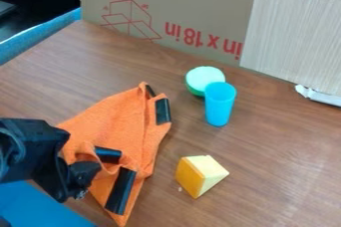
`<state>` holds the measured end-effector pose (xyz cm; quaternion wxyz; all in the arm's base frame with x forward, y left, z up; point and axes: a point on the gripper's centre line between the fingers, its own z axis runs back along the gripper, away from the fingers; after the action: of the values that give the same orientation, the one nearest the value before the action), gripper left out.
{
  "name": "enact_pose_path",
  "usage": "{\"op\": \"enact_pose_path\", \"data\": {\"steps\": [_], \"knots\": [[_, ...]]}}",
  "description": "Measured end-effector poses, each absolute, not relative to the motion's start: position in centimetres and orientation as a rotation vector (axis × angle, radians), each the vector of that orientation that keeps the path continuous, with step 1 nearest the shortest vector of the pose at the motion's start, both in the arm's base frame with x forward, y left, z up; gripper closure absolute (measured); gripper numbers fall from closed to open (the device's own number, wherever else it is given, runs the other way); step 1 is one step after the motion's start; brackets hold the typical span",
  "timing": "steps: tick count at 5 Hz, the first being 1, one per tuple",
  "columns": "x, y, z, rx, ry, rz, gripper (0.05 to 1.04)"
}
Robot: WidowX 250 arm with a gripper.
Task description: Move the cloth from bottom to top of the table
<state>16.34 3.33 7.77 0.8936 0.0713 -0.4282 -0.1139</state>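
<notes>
The wood-grained table (pixel 267 136) is largest, then the flat brown cardboard (pixel 200 7) behind it and a pale, finely ribbed panel (pixel 293 32) at upper right. The orange cloth (pixel 123 129) lies rumpled on the lower-left part of the table, soft and slightly fuzzy, with smooth black strips along its edges; its long axis runs up the view from the bottom edge, leaning a little right, its narrow far end pointing at the cardboard. The black, hard-cased pincer (pixel 88 172) is over its lower left side, most of the cloth lying beyond and right of it; I can't tell whether it is apart, together or clamped on anything. Right of the cloth sit a yellow wedge (pixel 202 174), a smooth blue cup (pixel 219 104) and a round pale-green thing (pixel 203 78) just beside the cup
</notes>
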Motion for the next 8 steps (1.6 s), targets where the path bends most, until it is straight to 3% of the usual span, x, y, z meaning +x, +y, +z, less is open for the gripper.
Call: {"op": "enact_pose_path", "data": {"steps": [1,2,4,7,8], "knots": [[16.2,3.4,7.6,0.150,-0.881,-0.232,0.083],[17.3,3.6,7.6,0.134,-0.805,-0.196,0.083],[19.3,3.8,9.1,0.126,-0.746,-0.125,0.083],[23.1,5.9,6.5,0.146,-0.440,-0.121,0.083],[23.0,6.3,6.0,0.136,-0.401,-0.110,0.083]]}}
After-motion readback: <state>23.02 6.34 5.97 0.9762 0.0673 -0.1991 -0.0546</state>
